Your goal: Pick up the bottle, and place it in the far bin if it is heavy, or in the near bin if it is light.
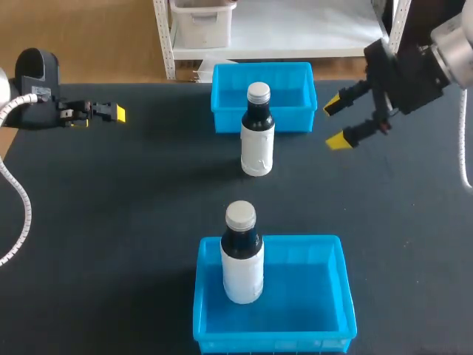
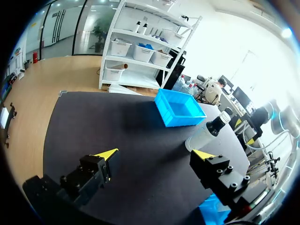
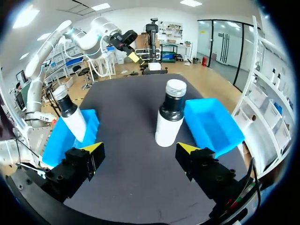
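Ahead of open right fingers (image 3: 187,148): bottle (image 3: 169,112) upright, well apart.

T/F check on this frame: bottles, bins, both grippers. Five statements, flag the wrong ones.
1. One bottle stands upright inside the near bin. True.
2. The far bin holds the second bottle. False: that bottle stands on the table in front of the far bin.
3. The right gripper is shut on the second bottle. False: it is open, off to the bottle's side, not touching it.
4. The left gripper is open and holds nothing. True.
5. The second bottle lies on its side. False: it stands upright, cap on.
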### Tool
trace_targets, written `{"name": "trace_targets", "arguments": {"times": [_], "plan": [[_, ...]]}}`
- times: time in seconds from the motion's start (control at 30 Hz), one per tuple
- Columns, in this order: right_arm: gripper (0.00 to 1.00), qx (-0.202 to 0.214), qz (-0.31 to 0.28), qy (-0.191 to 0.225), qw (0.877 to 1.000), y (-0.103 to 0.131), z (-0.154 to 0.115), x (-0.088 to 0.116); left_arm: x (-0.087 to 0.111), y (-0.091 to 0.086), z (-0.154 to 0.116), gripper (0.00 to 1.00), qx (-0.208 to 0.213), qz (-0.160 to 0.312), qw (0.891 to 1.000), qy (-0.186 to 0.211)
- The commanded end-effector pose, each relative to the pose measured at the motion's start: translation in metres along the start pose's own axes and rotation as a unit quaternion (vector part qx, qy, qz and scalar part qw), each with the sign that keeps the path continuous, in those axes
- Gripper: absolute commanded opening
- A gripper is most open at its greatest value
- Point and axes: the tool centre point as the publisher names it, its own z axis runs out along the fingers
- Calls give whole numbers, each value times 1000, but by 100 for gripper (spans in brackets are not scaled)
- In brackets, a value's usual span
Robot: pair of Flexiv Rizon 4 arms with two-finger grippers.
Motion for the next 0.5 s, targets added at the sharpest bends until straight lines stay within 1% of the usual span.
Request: {"name": "trace_targets", "arguments": {"times": [0.03,0.27,0.5], "plan": [[100,-17,-7,-9,1000,-29,15,-4,0,0,0,100,0,0,1000,0],[100,-32,-19,-21,999,-58,37,-15,0,0,0,100,0,0,1000,0],[100,-41,-24,-40,998,-76,53,-30,0,0,0,100,0,0,1000,0]]}}
